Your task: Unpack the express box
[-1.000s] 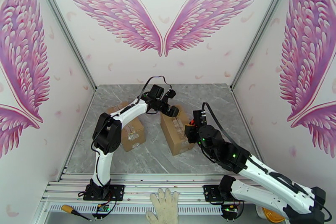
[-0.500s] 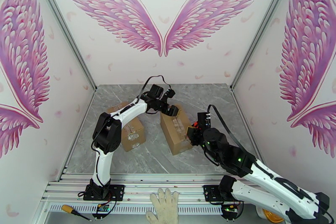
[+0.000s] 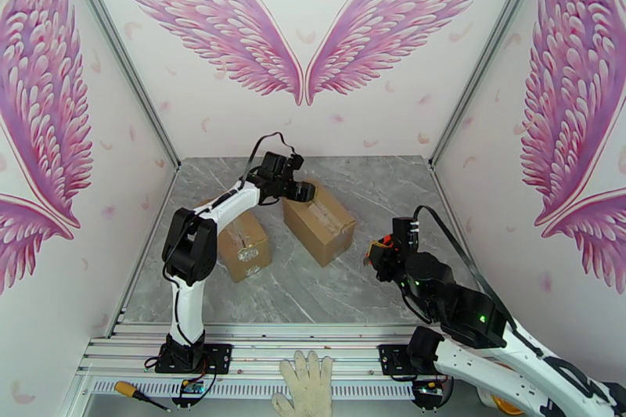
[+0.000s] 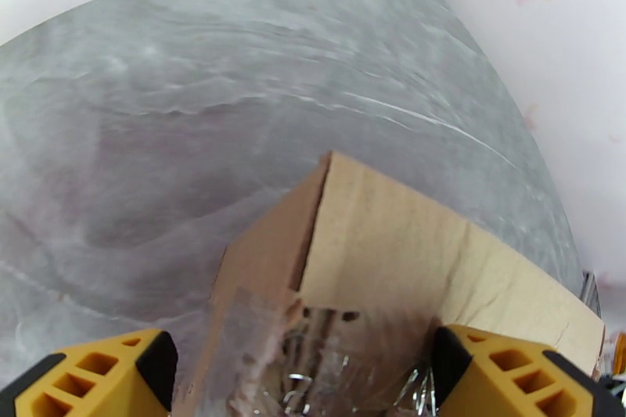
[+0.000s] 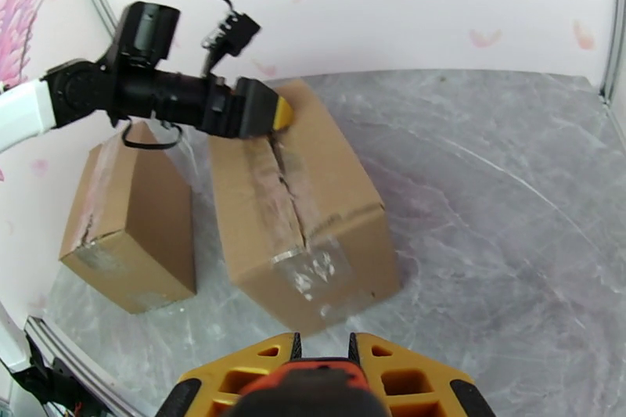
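Observation:
The express box (image 3: 317, 221) is brown cardboard with torn clear tape along its top seam, and it lies at the table's middle (image 5: 301, 211). My left gripper (image 3: 304, 192) stands open over the box's far end. In the left wrist view its yellow fingers (image 4: 86, 375) flank the crumpled tape on the box (image 4: 375, 254), and the right finger overlaps the top face. It also appears at the box's far end in the right wrist view (image 5: 266, 115). My right gripper (image 3: 381, 252) hangs right of the box and clear of it, shut on a red and black tool (image 5: 313, 383).
A second taped cardboard box (image 3: 244, 245) stands left of the first (image 5: 129, 227), close beside it. A white glove (image 3: 305, 387), a yellow-handled screwdriver (image 3: 134, 393) and a yellow roll (image 3: 501, 399) lie along the front rail. Pink-winged walls close the table's back and sides.
My left gripper moved left and toward the back, and the express box shifted and turned with it. My right gripper drew back to the right, away from the box.

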Available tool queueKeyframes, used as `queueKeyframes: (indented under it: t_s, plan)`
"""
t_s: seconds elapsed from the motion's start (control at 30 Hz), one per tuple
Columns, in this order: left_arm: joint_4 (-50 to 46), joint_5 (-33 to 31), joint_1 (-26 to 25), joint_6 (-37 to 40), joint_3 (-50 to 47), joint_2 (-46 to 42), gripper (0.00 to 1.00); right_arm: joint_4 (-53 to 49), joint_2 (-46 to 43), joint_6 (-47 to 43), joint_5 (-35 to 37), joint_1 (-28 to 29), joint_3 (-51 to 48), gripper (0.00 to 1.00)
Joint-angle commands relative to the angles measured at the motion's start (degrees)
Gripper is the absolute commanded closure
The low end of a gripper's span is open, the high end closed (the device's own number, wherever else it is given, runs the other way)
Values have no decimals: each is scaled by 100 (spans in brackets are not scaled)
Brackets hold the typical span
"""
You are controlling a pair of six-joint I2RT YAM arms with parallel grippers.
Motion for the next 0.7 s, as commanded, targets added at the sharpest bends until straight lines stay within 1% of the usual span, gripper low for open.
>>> queueKeyframes:
  t_s: [0.0, 0.07, 0.13, 0.2, 0.23, 0.27, 0.3, 0.37, 0.47, 0.53, 0.6, 0.67]
  plan:
    - [-776, -782, 52, -428, -491, -61, 10, 157, 247, 109, 564, 41, -185, 100]
    - [-768, -723, 45, -769, -660, -239, 9, 449, 450, 137, 786, 34, -325, 100]
    - [-759, -714, 28, -1150, -863, -432, 9, 945, 633, 54, 983, 24, -479, 100]
    - [-646, -738, -3, -1656, -1187, -686, 9, 1430, 787, -158, 1196, -16, -628, 100]
    - [-547, -743, -21, -1917, -1350, -808, 9, 1503, 847, -158, 1222, -107, -657, 100]
    - [-430, -701, -46, -2234, -1541, -951, 9, 1553, 889, -101, 1119, -276, -679, 100]
    - [-296, -696, -97, -2486, -1686, -1092, 8, 1756, 911, -82, 804, -540, -763, 100]
    - [-152, -794, -264, -2700, -1950, -1346, 6, 2439, 930, -126, 104, -1010, -1090, 100]
    - [-344, -1008, -494, -2758, -1936, -1599, 1, 2875, 1005, 166, -617, -1596, -1279, 100]
    - [-389, -1275, -602, -2684, -1925, -1851, 1, 3167, 1070, 141, -744, -1741, -1326, 100]
    - [-373, -1569, -673, -2396, -1906, -2121, 1, 3361, 1220, 127, -916, -1924, -1268, 100]
    - [-403, -1837, -735, -1777, -1802, -2295, 1, 3473, 1364, 245, -1088, -2115, -1175, 100]
